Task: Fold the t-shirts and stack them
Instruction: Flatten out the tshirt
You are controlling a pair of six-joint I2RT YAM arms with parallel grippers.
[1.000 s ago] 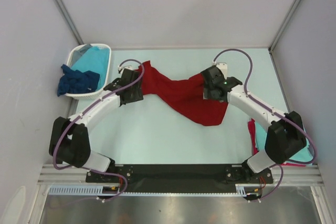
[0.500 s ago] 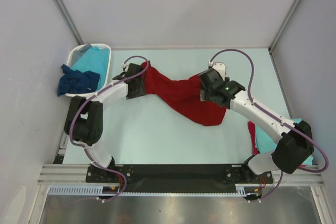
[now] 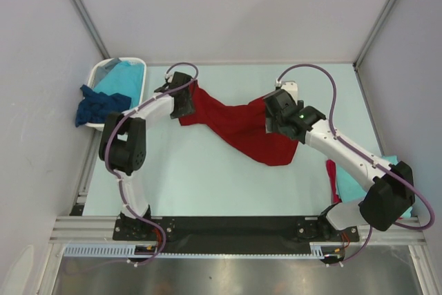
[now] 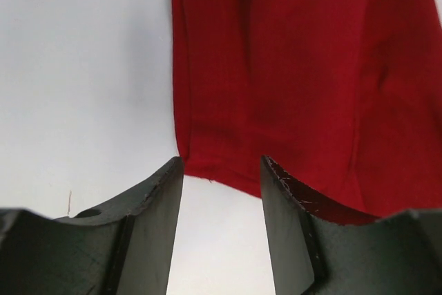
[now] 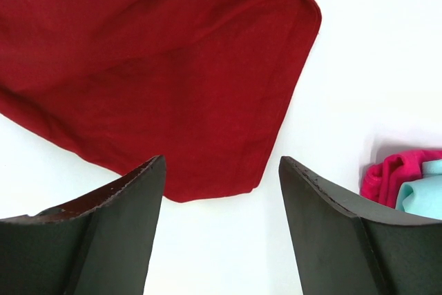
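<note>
"Where's the red shirt [image 3: 238, 132]?"

"Mid-table, bunched, strung from ten o'clock down toward four. The left gripper [image 4: 221, 170] hangs at its ten o'clock hem, fingers apart, nothing pinched. The right gripper [image 5: 221, 170] stands wide over the two o'clock end, empty too."

"What worries you?"

"The left fingers straddle only the hem's corner. If they close there, I reckon they catch one layer or slip off, and the shirt twists. A careless drag could also pull cloth into the pile [image 5: 407, 181] at four o'clock."
</note>
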